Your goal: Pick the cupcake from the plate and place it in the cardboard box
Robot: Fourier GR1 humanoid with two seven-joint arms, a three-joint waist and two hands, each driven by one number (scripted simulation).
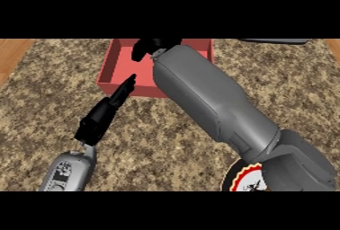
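Reaching over the red box (118, 60), the right hand (151, 47) seems curled, contents hidden; left hand (106, 112) straight-fingered

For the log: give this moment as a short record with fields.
surface: speckled granite counter
box: red open box, far centre
plate: patterned plate, near right, partly under the right forearm
right robot hand: over the box, fingers curled; contents hidden
left robot hand: fingers straight, tips at the box's near wall
cupcake: not visible
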